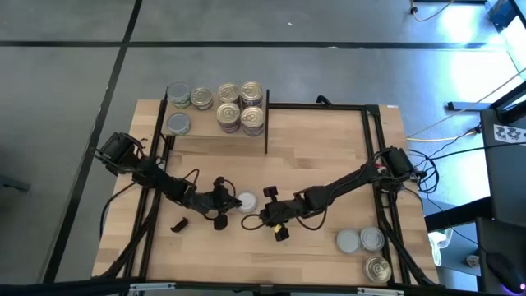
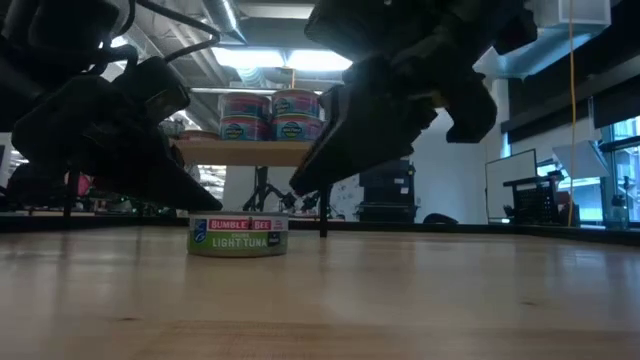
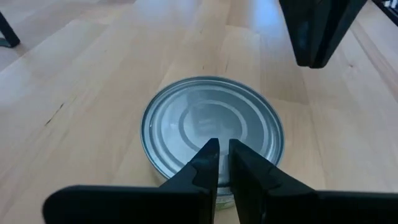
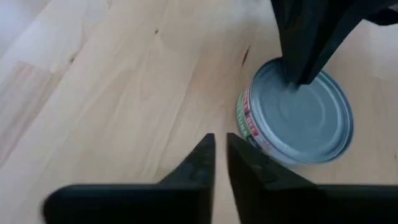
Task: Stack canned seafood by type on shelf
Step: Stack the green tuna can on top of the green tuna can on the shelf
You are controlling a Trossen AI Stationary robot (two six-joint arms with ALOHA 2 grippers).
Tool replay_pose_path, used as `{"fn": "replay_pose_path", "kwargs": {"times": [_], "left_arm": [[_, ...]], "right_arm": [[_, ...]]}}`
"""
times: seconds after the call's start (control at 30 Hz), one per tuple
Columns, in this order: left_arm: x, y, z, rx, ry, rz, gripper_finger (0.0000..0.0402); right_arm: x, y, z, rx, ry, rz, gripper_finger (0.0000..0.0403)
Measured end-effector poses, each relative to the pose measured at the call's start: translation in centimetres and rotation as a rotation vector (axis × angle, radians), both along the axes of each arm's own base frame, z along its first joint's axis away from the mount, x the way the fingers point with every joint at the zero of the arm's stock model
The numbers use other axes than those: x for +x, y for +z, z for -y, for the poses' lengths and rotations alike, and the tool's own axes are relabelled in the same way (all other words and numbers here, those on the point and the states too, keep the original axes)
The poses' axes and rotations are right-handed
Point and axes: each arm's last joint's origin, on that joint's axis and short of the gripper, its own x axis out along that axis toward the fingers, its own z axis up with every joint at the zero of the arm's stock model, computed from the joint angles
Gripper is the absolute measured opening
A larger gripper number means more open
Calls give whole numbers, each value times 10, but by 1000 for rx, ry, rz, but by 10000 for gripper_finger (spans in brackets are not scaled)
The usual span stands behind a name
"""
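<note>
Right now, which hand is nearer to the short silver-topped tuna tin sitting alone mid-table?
Left. The left hand has its nearly shut fingertips right at the short silver-topped tuna tin, over its rim. The right hand sits just off the tin's other side, fingertips nearly shut, not touching.

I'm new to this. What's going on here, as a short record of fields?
middle tin: silver-topped tuna tin flat on the table, not held
left gripper: jaws nearly shut, over the tin's edge
right gripper: jaws nearly shut, beside the tin
shelf: at least seven tins at back left
waiting tins: three at front right
</note>
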Motion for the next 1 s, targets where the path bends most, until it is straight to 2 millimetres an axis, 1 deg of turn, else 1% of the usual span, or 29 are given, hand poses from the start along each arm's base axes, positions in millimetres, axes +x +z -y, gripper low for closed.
{"fn": "replay_pose_path", "kwargs": {"times": [0.1,0.17,0.33,0.4,0.5,0.57,0.67,1.0], "left_arm": [[0,0,-1,-7,7,3,29],[0,0,-1,-12,10,9,25],[1,0,-3,-40,33,14,16],[2,0,-5,-56,50,16,12],[2,0,-7,-69,69,18,5],[2,0,-8,-78,82,15,2],[2,-1,-9,-77,89,15,3],[-15,-6,-17,-116,109,76,4]], "right_arm": [[3,-4,-1,-35,16,20,93],[4,-8,-1,-69,33,25,138],[9,-10,-1,-176,61,82,249],[9,-12,0,-230,80,81,285],[14,-18,2,-273,104,100,324],[17,-25,5,-296,99,106,340],[20,-32,11,-359,82,91,350],[25,-40,22,-456,98,90,331]]}}
